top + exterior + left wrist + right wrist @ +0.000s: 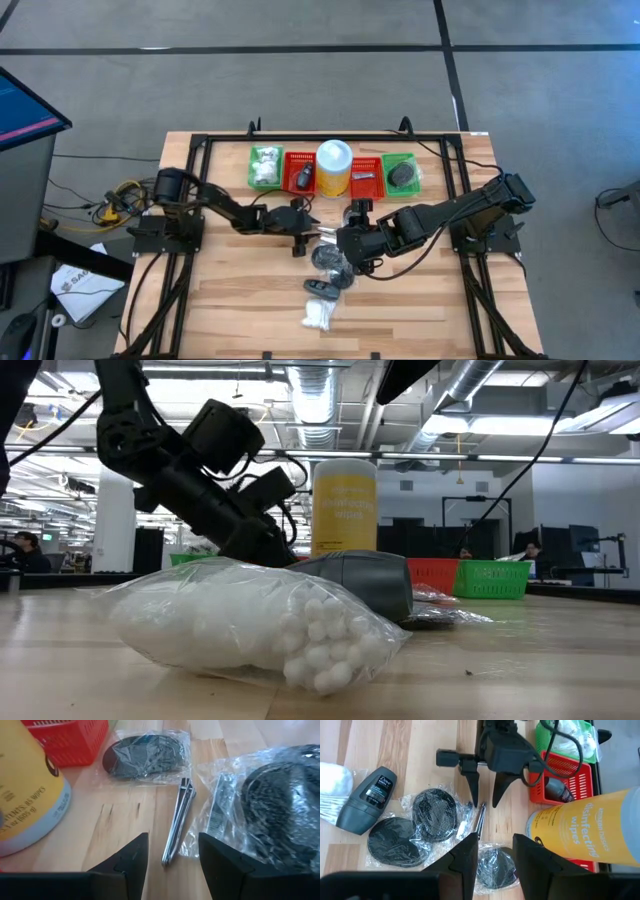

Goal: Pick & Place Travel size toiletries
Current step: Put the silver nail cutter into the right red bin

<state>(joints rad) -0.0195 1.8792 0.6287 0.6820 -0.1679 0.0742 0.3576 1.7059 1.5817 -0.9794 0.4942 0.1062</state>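
Note:
A thin silvery metal piece [177, 822] lies flat on the wood. My left gripper [172, 840] is open and low over it, with one finger on each side of its near end; I see no touch. Dark discs in clear wrappers [437, 812] lie around it, one [145, 751] near the red basket. My right gripper [495, 842] is open above another wrapped disc [495, 865] and faces the left gripper [485, 802]. A grey-black deodorant stick [367, 800] and a bag of white cotton balls [250, 625] lie nearer the near edge.
A yellow wipes canister [333, 168] stands at the far side between red baskets [300, 175] and green baskets [402, 173]. One red basket holds a dark item [560, 790], and one green basket holds white bundles [265, 168]. Bare wood [430, 300] lies toward the near edge.

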